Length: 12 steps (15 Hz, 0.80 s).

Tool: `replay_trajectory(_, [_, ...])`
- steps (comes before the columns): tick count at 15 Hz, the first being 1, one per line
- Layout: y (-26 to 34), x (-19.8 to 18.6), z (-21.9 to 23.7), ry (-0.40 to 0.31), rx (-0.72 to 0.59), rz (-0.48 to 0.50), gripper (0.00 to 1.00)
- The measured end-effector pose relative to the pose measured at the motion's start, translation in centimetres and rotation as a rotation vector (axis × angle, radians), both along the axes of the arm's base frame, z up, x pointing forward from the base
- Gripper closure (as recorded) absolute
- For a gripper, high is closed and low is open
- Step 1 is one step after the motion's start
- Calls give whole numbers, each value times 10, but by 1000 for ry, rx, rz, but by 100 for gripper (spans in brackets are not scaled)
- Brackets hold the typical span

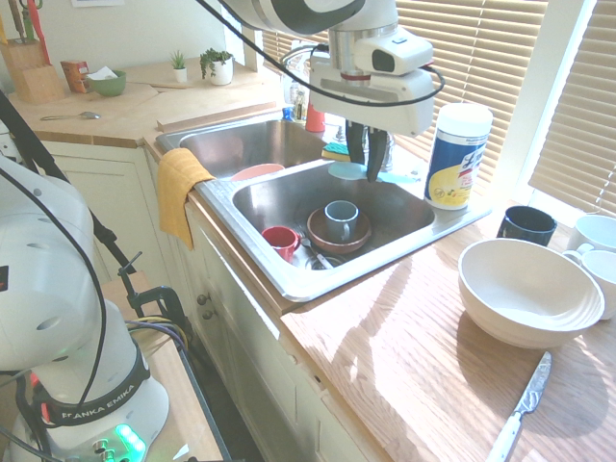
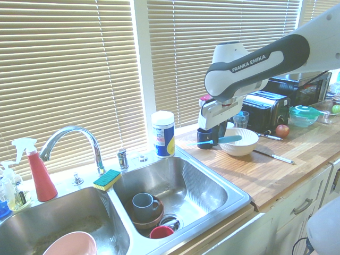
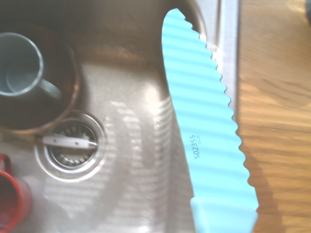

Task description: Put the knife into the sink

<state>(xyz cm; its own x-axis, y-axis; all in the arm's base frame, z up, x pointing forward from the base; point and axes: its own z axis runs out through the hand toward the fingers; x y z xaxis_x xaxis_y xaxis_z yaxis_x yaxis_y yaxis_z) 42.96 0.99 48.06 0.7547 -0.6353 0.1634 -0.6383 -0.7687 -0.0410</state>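
First exterior view: end effector [image 1: 369, 159] points straight down over the far rim of the sink [image 1: 289, 279], near basin. Fingers are clamped on the turquoise plastic knife [image 1: 348, 171], seen here almost side-on as a pale blue sliver held level. The basin below holds a grey mug [image 1: 340, 220] in a brown bowl [image 1: 338, 234] and a red cup [image 1: 279, 240].

Second exterior view: knife [image 2: 222, 140] hangs level in the air, gripped near its handle end, blade towards the white bowl [image 2: 239, 142] on the tabletop [image 2: 287, 172]. It sits over the tabletop-sink border, not yet above open basin.

Wrist view: serrated blade [image 3: 204, 126] spans the sink wall, drain strainer [image 3: 70, 143] beside it.

Judgement: one-piece plastic, so light and stiff, with little sag. Smooth surface could slip or pivot in a narrow grip; a hold on the handle near the blade root seems soundest. Not fragile, so a short drop into the basin should do no harm.
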Motion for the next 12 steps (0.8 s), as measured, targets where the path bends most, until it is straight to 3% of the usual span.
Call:
replay_trajectory(6, [94,9,-65,-43,-12,-195,100])
replay_trajectory(12, [141,18,-168,-17,-22,-279,100])
